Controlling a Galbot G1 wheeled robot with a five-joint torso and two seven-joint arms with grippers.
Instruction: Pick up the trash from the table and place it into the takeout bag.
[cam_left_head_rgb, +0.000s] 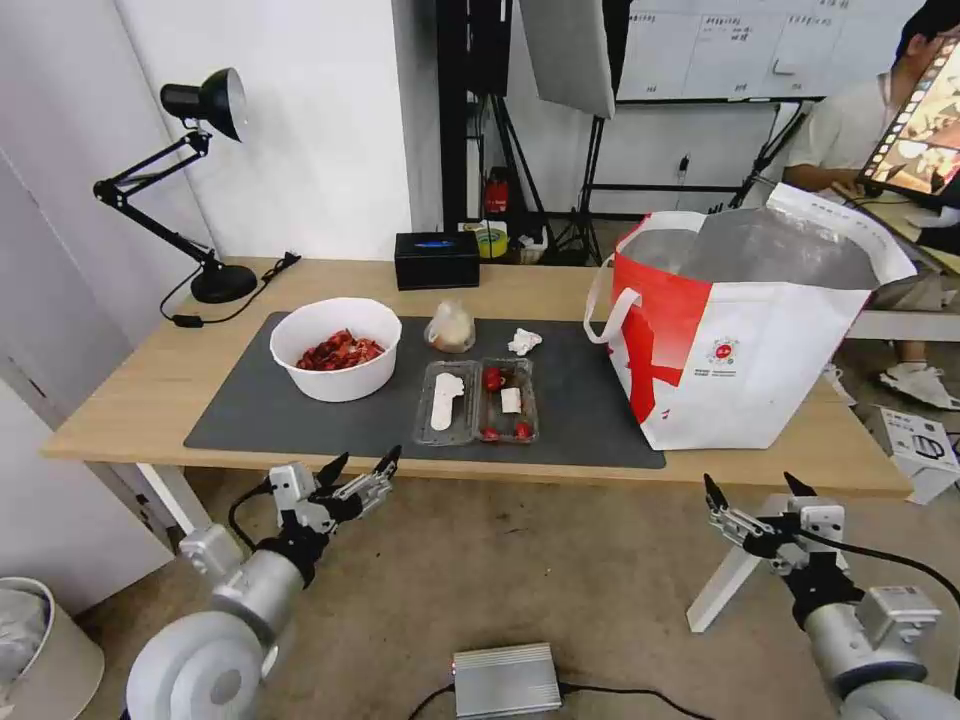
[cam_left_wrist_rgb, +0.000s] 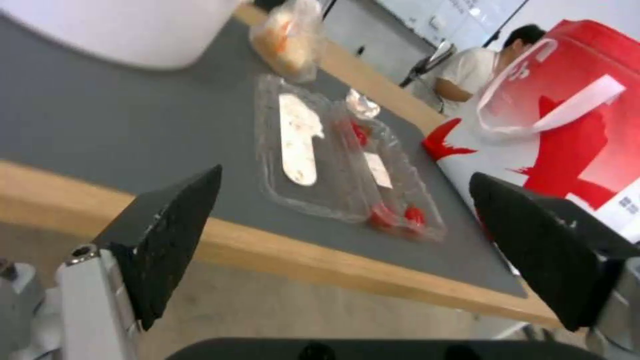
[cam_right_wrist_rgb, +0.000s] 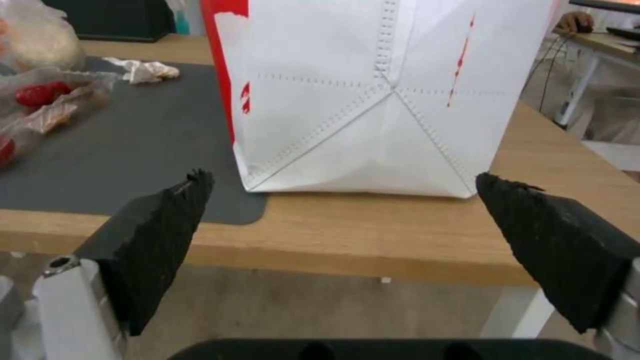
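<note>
Here, what we see, line by line
Left claw (cam_left_head_rgb: 360, 466): released, jaws spread wide, hanging above and in front of the desk (cam_left_head_rgb: 130, 385) edge, nothing in it
Right claw (cam_left_head_rgb: 758, 488): released too, jaws apart, low before the desk's edge, facing the takeout bag (cam_left_head_rgb: 770, 340)
Trash count: four pieces, all on the dark mat (cam_left_head_rgb: 590, 400) — one clamshell tray (cam_left_head_rgb: 482, 401), one tissue (cam_left_head_rgb: 523, 342), one small clear bag (cam_left_head_rgb: 450, 328), one white bowl (cam_left_head_rgb: 336, 349)
Takeout bag: one, upright at the right end of the desk, mouth open, foil lining showing
Clamshell tray: we judge it light, thin and springy, likely slippery; best pinched at a rim edge, kept level so the red scraps stay in
Tissue: nearly weightless and soft; take it from above, anywhere
Small clear bag: limp film around a beige lump — we would grip the gathered top
White bowl: heaviest of the set, we think, stiff-walled and full of red shells; hold the rim, keep it upright
Not trash: one black box (cam_left_head_rgb: 436, 259), one desk lamp (cam_left_head_rgb: 190, 180)
</note>
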